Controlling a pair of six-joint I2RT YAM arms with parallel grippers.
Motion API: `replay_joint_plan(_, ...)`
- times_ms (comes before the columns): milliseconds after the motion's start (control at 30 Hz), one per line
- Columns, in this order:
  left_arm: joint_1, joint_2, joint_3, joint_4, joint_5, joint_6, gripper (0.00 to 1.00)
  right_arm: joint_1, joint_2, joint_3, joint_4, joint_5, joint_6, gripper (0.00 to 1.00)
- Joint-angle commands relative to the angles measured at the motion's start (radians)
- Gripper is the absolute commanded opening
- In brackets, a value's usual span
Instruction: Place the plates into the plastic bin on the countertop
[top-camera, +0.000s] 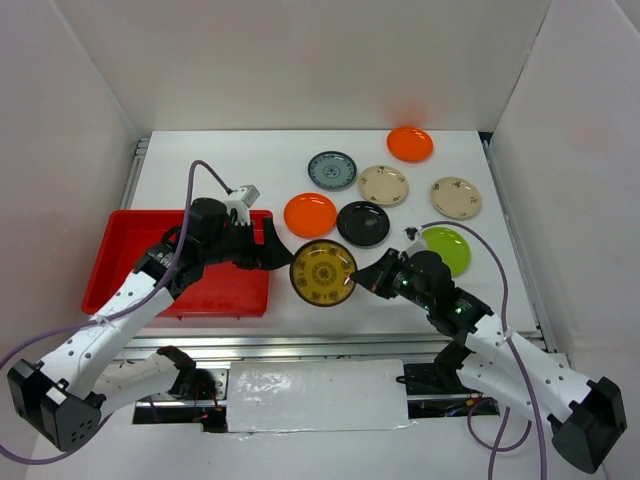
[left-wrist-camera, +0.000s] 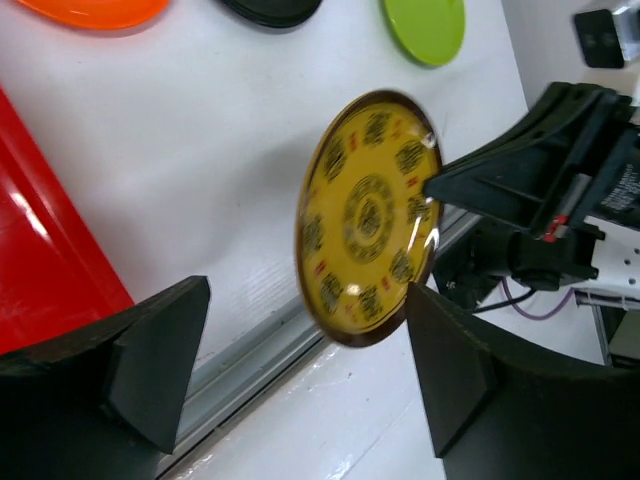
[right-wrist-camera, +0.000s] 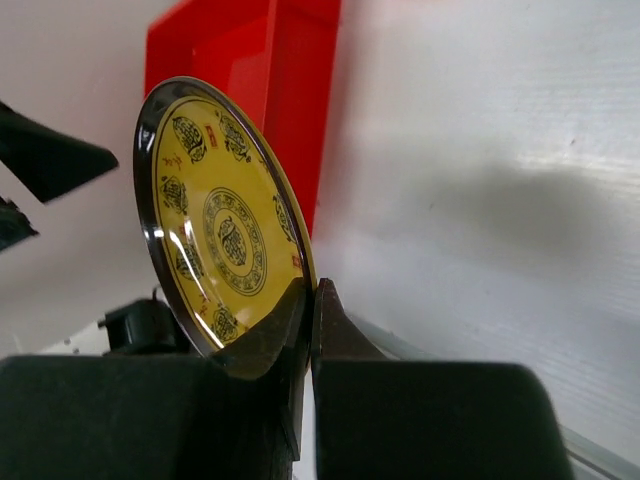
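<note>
A black-gold patterned plate (top-camera: 323, 273) (right-wrist-camera: 225, 215) hangs tilted above the countertop (top-camera: 250, 170), near its front rail. My right gripper (top-camera: 362, 278) (right-wrist-camera: 313, 290) is shut on its rim from the right. My left gripper (top-camera: 282, 250) (left-wrist-camera: 300, 340) is open just left of the plate (left-wrist-camera: 368, 215), with the plate's lower rim close to one finger (left-wrist-camera: 450, 370); I see no contact. The red plastic bin (top-camera: 230, 285) (left-wrist-camera: 40, 270) lies at the left under the left arm, and no plates show in its visible part. Several other plates lie on the countertop.
On the countertop lie an orange plate (top-camera: 310, 214), a glossy black plate (top-camera: 363, 222), a lime green plate (top-camera: 445, 250), a blue-grey plate (top-camera: 332, 170), two cream plates (top-camera: 384, 185) (top-camera: 456, 197) and a second orange plate (top-camera: 410, 143). White walls enclose three sides.
</note>
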Motion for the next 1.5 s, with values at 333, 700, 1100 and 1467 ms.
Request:
replay_joint_plan(333,-0.015,0.098,0.038,0.009,-0.006,0.023,0.76,0.050,0.069,0.119,0.121,-0.063,-0.035,0.00)
replay_joint_plan(700,-0.023,0.098,0.061,-0.009,-0.088,-0.024,0.00,0.047,0.192,0.178,0.195,-0.064,-0.056,0.54)
replay_joint_plan(1100,0.471,0.046,-0.020,-0.134,-0.500,-0.227,0.00,-0.076,0.151,0.126,-0.057,0.261,0.008,1.00)
replay_joint_plan(1467,0.671,0.285,-0.152,0.050,-0.337,-0.191,0.00,-0.385,0.201,0.040,0.010,0.144,-0.021,1.00)
